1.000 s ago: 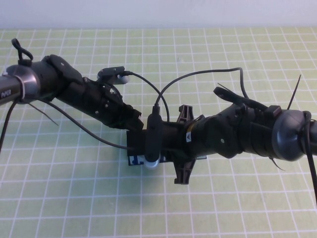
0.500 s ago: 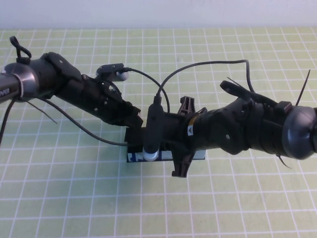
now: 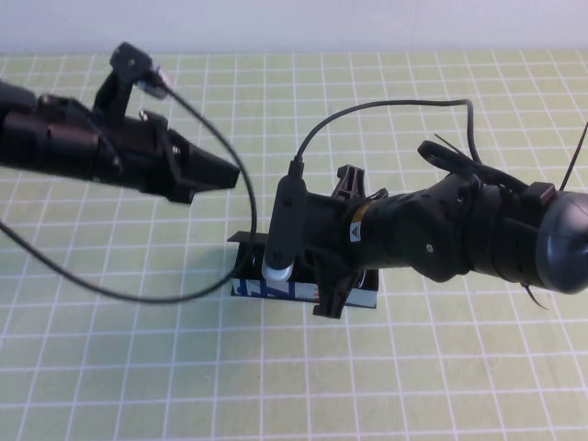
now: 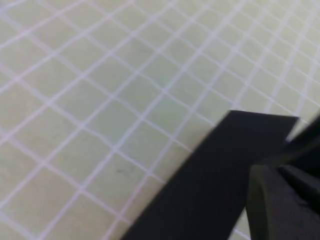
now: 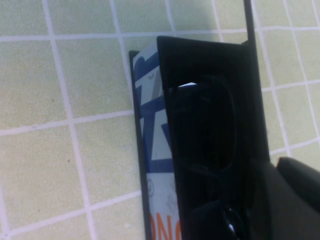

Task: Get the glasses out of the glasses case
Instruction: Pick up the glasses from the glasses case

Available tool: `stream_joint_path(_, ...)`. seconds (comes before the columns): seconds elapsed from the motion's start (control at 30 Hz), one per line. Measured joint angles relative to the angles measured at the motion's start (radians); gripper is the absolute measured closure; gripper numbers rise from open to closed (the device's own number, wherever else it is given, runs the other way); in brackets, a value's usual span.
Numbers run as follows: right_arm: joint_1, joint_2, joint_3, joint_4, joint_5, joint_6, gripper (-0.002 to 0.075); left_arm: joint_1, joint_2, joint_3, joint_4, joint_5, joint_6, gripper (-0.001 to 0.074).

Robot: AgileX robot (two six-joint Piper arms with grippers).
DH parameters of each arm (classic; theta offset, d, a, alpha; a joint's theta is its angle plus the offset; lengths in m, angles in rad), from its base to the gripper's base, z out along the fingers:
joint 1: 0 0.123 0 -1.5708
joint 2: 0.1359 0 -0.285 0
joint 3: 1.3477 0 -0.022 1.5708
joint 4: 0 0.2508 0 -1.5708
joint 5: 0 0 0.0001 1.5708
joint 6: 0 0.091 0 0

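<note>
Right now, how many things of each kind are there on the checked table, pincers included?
Glasses cases: 1, the open glasses case on the green mat.
Glasses: 1, the glasses lying inside it.
Pincers: 2, the left pincer raised off to the left, and the right pincer down over the case.
Total: 4

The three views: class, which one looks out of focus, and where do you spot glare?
Left wrist view: soft, the grid mat and dark flap blurred. Right wrist view: sharper, a small glare patch on the glasses inside the glasses case. High view: evenly lit, faint shadows.
</note>
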Motion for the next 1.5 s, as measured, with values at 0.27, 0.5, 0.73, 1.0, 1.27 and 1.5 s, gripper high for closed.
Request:
stream_joint_path(0.27, 0.000, 0.000, 0.000, 0.007, -0.003, 0.000, 0.0731, 0.013, 0.072, 0.209, -0.153, 0.147, 0.435, 0.0739)
stream_joint_path(0.5, 0.000, 0.000, 0.000, 0.007, -0.003, 0.000, 0.0731, 0.014, 0.181, 0.214, -0.176, 0.162, 0.490, 0.0739)
stream_joint_path(0.73, 0.000, -0.001, 0.000, 0.007, -0.004, 0.000, 0.0732, 0.014, 0.246, 0.214, -0.265, 0.137, 0.587, 0.0739)
stream_joint_path(1.0, 0.000, -0.001, 0.000, 0.007, -0.004, 0.000, 0.0732, 0.014, 0.259, 0.214, -0.302, 0.045, 0.633, 0.0739)
stream_joint_path(1.27, 0.000, -0.044, 0.000, 0.103, -0.004, 0.002, 0.0678, 0.016, 0.288, 0.214, -0.336, 0.084, 0.633, 0.0739)
stream_joint_path(1.5, 0.000, -0.162, -0.019, 0.500, 0.162, 0.044, 0.0645, 0.016, 0.289, 0.214, -0.336, 0.087, 0.633, 0.0739)
